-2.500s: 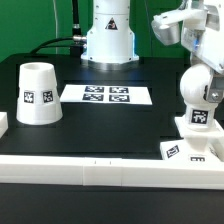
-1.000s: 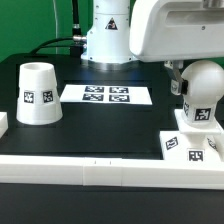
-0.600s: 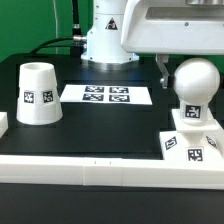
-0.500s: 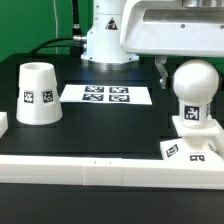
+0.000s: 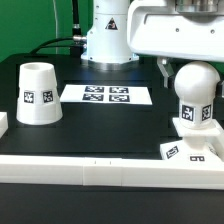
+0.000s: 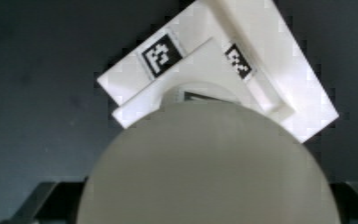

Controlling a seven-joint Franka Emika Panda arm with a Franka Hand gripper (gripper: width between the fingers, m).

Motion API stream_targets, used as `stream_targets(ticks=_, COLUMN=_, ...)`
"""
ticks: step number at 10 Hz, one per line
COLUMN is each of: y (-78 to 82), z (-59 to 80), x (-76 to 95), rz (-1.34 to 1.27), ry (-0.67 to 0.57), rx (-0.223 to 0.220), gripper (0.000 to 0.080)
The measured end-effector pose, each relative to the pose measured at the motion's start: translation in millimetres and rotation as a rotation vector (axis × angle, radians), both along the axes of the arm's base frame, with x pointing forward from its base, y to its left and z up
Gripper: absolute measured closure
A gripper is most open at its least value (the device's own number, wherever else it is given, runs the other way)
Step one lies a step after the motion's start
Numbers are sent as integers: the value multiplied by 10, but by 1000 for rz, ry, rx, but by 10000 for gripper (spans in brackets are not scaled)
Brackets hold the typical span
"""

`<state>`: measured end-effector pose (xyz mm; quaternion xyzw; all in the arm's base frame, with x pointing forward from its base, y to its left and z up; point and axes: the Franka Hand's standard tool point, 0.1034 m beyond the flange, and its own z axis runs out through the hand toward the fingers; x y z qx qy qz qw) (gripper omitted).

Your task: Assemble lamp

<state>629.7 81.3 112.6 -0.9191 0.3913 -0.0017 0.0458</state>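
Lamp parts, all white, square-tagged. One tapered shade (image 5: pixel 38 92), exterior view's left; one rounded bulb (image 5: pixel 195 88) upright on one flat square base (image 5: pixel 192 146), lower right. One marker board (image 5: pixel 107 95), centre. One gripper (image 6: pixel 208 203): fingers (image 5: pixel 163 68) flank bulb; whether they clamp it cannot be told

- To me the bulb (image 5: pixel 196 85) looks like smooth white plastic with a soft sheen.
- The shade (image 5: pixel 37 93), at nine o'clock, has the same smooth white plastic look.
- The base (image 5: pixel 190 148) is matt white, with tags printed in black.
- The table (image 5: pixel 100 125) is matt black.
- The arm (image 5: pixel 108 40), at twelve o'clock, has a glossy white casing.
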Motion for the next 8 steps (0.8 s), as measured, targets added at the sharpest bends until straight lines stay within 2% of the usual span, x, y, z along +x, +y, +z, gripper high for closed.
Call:
stream_targets(ticks=2, y=22, z=-7, x=-14, rz=-165, ry=22, rx=24, gripper=220)
stream_targets(ticks=5, y=51, z=-15, x=-21, rz=-248, ry=33, rx=33, gripper=220)
stream_targets(ticks=6, y=51, z=-13, x=-20, rz=-208, ry=29, rx=30, gripper=163)
stream_targets(ticks=7, y=52, z=-3, x=-25, rz=-111, ry=22, rx=27, gripper=163)
stream_targets(ticks=8, y=61, z=4, x=-29, rz=-64, ry=20, rx=25, gripper=110)
